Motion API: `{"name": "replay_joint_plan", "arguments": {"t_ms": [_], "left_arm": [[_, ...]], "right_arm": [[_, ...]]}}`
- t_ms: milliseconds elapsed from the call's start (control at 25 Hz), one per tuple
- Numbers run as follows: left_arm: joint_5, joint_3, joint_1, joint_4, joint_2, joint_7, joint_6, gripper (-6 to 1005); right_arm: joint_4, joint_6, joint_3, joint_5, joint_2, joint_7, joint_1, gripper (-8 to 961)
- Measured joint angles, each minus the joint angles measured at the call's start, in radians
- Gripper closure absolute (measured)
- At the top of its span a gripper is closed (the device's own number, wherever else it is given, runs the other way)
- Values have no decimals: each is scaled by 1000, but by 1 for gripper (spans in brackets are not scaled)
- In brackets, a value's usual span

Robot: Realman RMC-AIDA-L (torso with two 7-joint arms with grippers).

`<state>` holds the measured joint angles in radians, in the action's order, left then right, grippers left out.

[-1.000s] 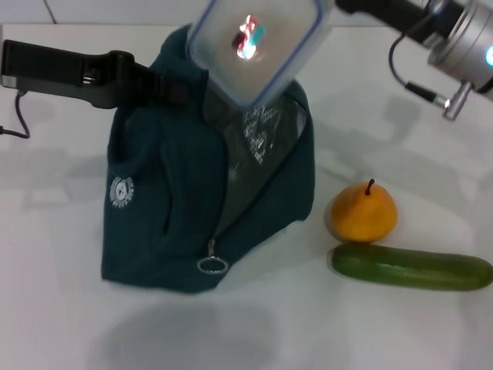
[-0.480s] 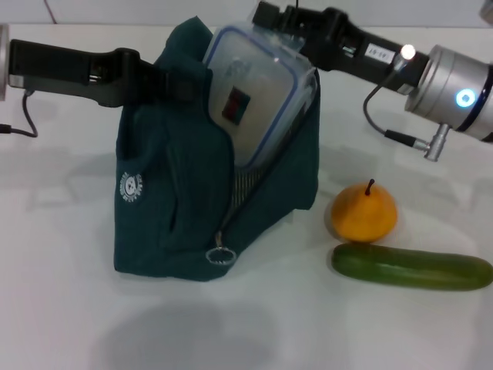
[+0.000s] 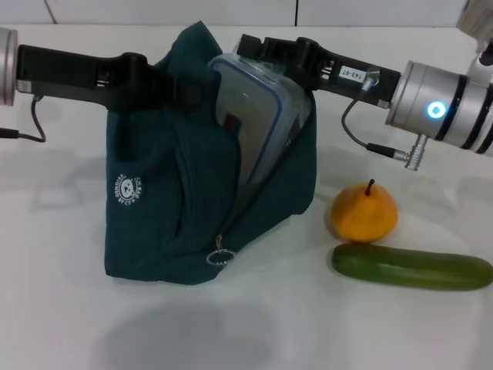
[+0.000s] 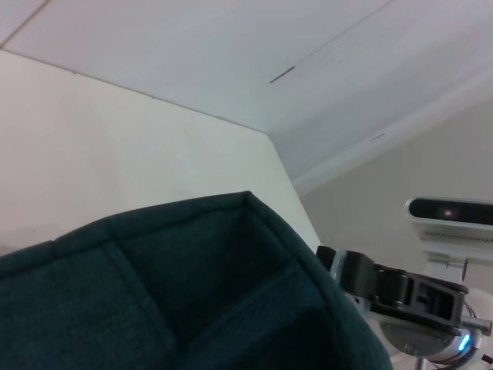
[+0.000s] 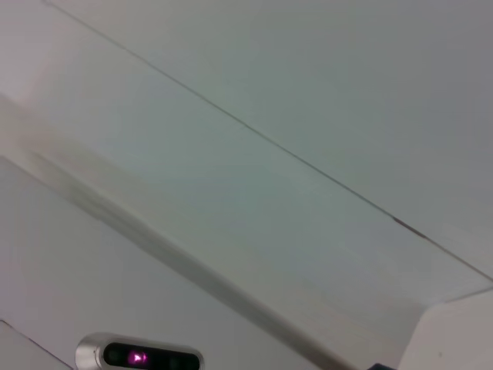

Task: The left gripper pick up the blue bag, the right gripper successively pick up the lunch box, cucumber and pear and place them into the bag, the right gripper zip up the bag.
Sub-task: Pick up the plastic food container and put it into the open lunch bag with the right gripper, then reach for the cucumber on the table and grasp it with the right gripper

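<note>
Box [image 3: 250, 123] sits half inside the bag [image 3: 185, 208], frame centre. Right gripper [image 3: 258, 52] clamps its top edge, left gripper [image 3: 181, 86] pinches the bag's rim. Lower it fully before letting go.

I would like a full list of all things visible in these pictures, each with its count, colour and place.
blue bag: one, dark teal, standing on the table, mouth open at the top.
lunch box: one, clear with blue rim, partly inside the bag's mouth.
pear: one, yellow-orange, on the table to the right of the bag.
cucumber: one, dark green, lying just in front of the pear.
table: one, white.
left gripper: one, black, at the bag's upper edge on the left.
right gripper: one, black, at the lunch box's top.
</note>
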<state>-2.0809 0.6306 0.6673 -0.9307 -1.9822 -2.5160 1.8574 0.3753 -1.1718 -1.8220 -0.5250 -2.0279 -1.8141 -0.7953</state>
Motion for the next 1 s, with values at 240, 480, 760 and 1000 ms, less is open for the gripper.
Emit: {"name": "replay_joint_plan", "arguments": {"t_ms": [240,480,760,1000], "left_arm": [[0,-1,-5,1,5,3,0,955],[0,-7,-10,1,8,5,0,955],[3,-20,-30,-4,22,5,0,956],[7,-34,-38,-4,33,7,0,956]], "right_arm": [[19,-13,6,35,0,53,14,817],[22,-31,9,107,5,83,59,693],[30,-168,166,50,41,204,133,339],[178,-226,308,-213,197,143,239,181]]}}
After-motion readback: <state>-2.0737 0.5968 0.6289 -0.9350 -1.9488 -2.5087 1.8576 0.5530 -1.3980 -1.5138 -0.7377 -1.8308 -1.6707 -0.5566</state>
